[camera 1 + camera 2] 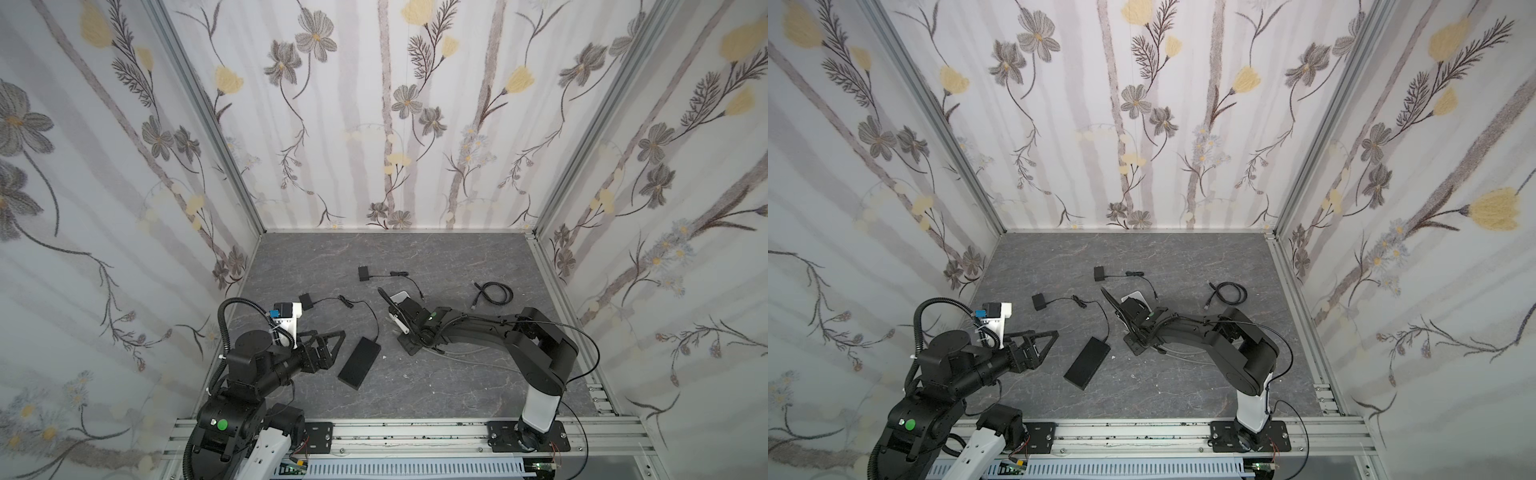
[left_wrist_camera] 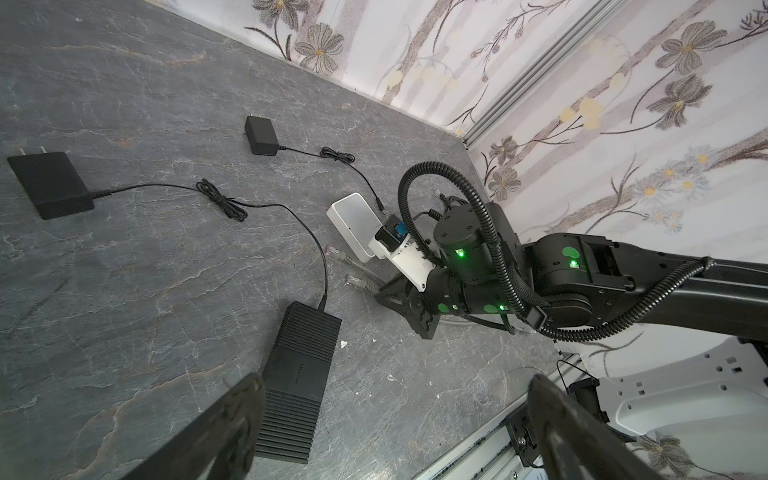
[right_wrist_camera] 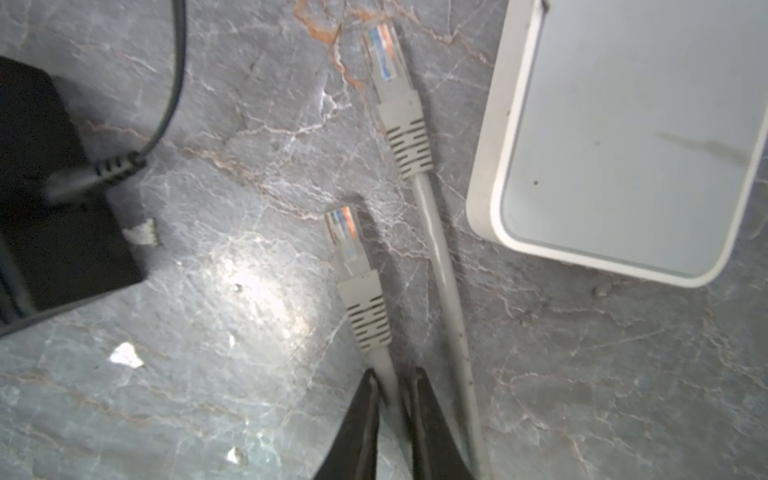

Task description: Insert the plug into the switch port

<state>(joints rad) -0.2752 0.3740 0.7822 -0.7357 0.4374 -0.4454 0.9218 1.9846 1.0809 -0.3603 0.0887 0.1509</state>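
Note:
A grey network plug lies on the dark stone table, and a second one like it lies just beyond. My right gripper is shut on the grey cable right behind the nearer plug's ribbed boot. A white flat switch box sits close beside the plugs, and it shows in both top views. None of its ports shows. My left gripper hangs open and empty above the table's front left.
A black ribbed box lies between the arms, wired to a black power adapter. A second adapter and a coiled black cable lie further back. Patterned walls enclose three sides.

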